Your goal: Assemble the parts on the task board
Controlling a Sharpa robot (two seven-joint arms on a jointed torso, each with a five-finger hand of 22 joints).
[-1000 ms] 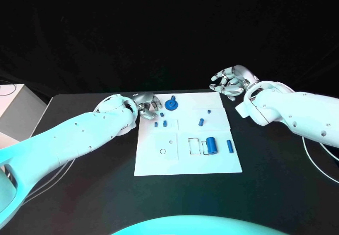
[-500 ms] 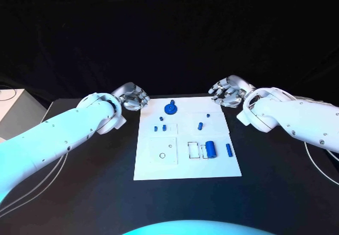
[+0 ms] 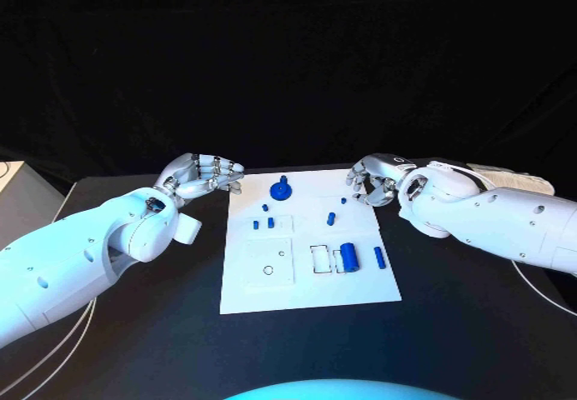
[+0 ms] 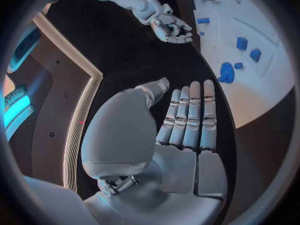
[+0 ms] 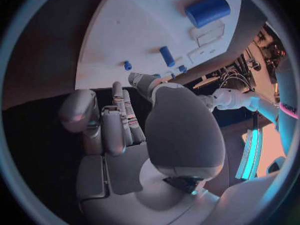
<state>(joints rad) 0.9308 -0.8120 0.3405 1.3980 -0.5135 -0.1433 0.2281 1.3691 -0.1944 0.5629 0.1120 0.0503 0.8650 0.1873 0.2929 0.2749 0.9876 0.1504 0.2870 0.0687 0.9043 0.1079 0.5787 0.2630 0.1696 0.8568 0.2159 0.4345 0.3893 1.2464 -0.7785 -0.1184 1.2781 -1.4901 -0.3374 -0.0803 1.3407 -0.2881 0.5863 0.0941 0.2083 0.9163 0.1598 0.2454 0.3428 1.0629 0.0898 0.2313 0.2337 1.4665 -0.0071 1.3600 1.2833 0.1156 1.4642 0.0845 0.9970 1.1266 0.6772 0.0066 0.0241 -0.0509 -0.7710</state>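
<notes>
Left robot hand [image 3: 200,173] empty, task board [image 3: 307,283] beside

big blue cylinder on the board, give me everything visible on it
The large blue cylinder is a smooth, matte, plastic-looking piece, the biggest of the blue parts. It lies on its side on the white task board, in its near right section, right beside a rectangular outlined slot. A slimmer blue pin lies apart from it, toward the board's right edge. Neither hand touches it; the right wrist view shows its rounded end.
</notes>
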